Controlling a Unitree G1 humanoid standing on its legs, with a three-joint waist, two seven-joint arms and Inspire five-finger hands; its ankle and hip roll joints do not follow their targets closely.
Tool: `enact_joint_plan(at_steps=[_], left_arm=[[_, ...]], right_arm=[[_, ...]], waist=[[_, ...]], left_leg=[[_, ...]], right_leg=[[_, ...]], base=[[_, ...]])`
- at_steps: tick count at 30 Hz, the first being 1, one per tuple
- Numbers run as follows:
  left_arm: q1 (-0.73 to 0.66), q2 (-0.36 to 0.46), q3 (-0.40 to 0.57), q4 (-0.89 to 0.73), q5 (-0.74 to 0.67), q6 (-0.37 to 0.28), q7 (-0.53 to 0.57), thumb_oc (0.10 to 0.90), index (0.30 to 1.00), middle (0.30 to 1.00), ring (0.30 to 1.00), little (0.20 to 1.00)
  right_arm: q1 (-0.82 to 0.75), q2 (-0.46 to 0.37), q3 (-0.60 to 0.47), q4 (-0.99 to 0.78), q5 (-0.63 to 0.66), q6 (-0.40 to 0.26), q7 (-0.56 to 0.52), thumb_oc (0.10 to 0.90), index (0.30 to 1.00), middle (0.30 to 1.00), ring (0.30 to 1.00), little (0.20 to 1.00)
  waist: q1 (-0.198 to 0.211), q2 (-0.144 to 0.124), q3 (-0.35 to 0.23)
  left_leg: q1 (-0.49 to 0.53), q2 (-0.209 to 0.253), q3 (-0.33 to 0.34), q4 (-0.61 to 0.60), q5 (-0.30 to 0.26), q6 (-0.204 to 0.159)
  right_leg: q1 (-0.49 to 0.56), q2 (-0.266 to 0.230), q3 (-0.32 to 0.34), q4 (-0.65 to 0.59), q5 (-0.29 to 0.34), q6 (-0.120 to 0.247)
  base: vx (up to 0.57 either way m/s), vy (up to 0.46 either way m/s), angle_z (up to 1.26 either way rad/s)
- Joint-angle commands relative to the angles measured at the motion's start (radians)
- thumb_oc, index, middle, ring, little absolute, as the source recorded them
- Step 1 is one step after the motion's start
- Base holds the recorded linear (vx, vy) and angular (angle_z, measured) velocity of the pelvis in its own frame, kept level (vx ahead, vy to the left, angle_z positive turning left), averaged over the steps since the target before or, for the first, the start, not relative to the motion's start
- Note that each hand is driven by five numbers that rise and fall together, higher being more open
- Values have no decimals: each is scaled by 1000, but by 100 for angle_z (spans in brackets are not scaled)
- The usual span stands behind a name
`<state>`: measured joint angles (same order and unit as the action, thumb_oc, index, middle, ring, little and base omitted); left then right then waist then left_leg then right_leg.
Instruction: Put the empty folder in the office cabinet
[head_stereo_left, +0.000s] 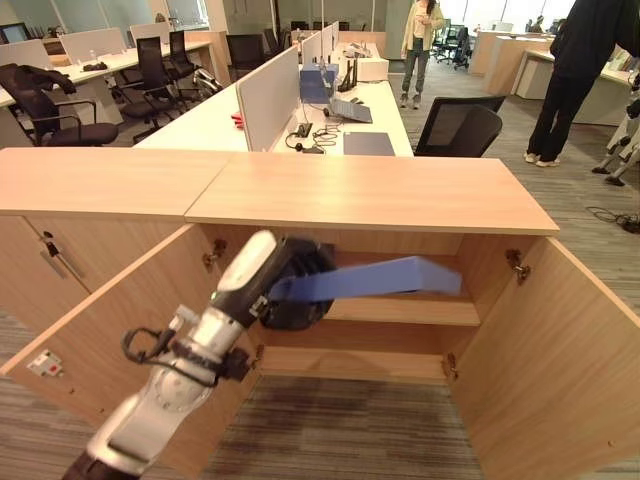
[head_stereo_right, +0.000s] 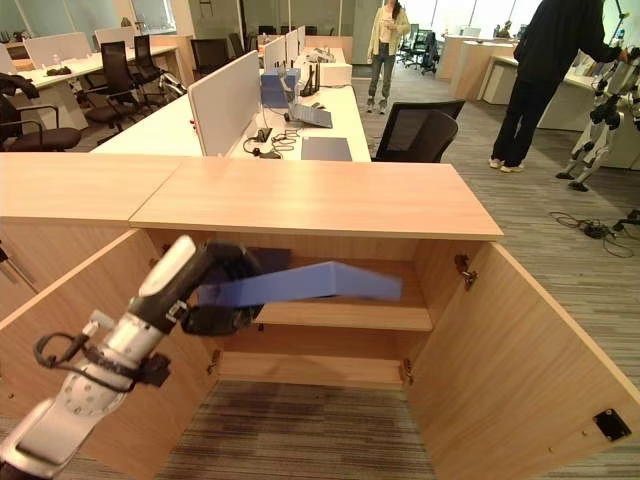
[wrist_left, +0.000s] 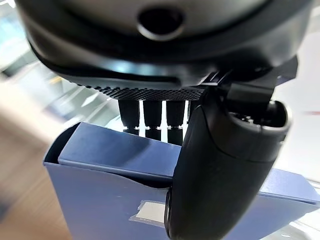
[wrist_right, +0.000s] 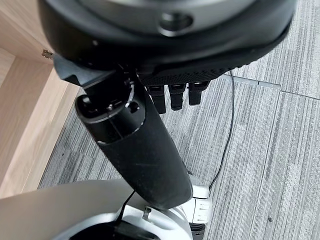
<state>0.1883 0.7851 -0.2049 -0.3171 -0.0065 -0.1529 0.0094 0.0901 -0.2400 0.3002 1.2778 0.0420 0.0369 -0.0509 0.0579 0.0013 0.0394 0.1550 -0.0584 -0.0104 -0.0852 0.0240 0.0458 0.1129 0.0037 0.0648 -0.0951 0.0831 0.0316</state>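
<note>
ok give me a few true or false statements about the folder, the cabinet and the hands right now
1. The left hand is shut on the blue folder. True.
2. Both doors of the cabinet are closed. False: both are swung open.
3. The folder lies flat on the cabinet's top. False: it is held in front of the opening, about level with the shelf.
4. The right hand holds a second folder. False: it holds nothing, with carpet past it.
5. A person in dark clothes stands beyond the cabinet. True.
</note>
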Motion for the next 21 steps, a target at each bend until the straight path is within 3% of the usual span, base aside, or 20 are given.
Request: enact_joint_plan(at_steps=[1, 7, 8, 9, 11, 14, 21], left_arm=[[-85, -7, 113, -40, -79, -36, 5, 400, 300, 300, 300, 300], [35, -40, 169, 97, 14, 6, -15, 400, 300, 300, 300, 300], [35, -40, 169, 97, 14, 6, -15, 400, 300, 300, 300, 300], [63, -68, 193, 137, 37, 18, -20, 400, 300, 300, 300, 300], [70, -80, 205, 158, 58, 23, -16, 400, 300, 300, 300, 300], [103, -140, 260, 191, 126, 35, 12, 400, 300, 300, 300, 300], [100, -201, 295, 176, 143, 37, 45, 400, 300, 300, 300, 300]], right_arm=[[-84, 18, 5, -67, 84, -32, 20, 800, 900, 900, 900, 900], [-65, -60, -43, -446, 139, -69, -5, 800, 900, 900, 900, 900], [-64, -60, -43, -446, 139, -69, -5, 800, 900, 900, 900, 900], [-33, -113, -71, -627, 101, -77, -16, 800, 900, 900, 900, 900], [-18, -141, -85, -709, 69, -81, -20, 800, 900, 900, 900, 900], [34, -214, -169, -972, -41, -101, -50, 800, 900, 900, 900, 900], [54, -260, -205, -1168, -156, -120, -56, 800, 900, 900, 900, 900]], waist=[[-4, -25, 17], [-1, -16, 20], [-1, -16, 20], [-4, -12, 21], [-6, -11, 21], [-10, -6, 21], [-8, -5, 21]], left_leg=[[4, -24, -91, -2, -91, 10], [4, -24, -95, -2, -90, 13], [4, -24, -95, -2, -90, 13], [4, -24, -93, -2, -90, 14], [5, -24, -93, -2, -91, 15], [3, -27, -94, -2, -93, 20], [4, -29, -97, -2, -95, 24]], right_leg=[[41, -2, -60, 9, -59, 40], [42, -3, -68, 10, -66, 39], [42, -3, -69, 10, -66, 39], [42, -4, -71, 11, -68, 39], [42, -5, -73, 11, -69, 38], [41, -8, -77, 11, -71, 38], [40, -8, -77, 12, -74, 33]], base=[[-5, -10, 4], [-2, -5, 5], [0, 0, 0], [0, 0, 0], [0, 0, 0], [2, 3, 1], [3, 3, 1]])
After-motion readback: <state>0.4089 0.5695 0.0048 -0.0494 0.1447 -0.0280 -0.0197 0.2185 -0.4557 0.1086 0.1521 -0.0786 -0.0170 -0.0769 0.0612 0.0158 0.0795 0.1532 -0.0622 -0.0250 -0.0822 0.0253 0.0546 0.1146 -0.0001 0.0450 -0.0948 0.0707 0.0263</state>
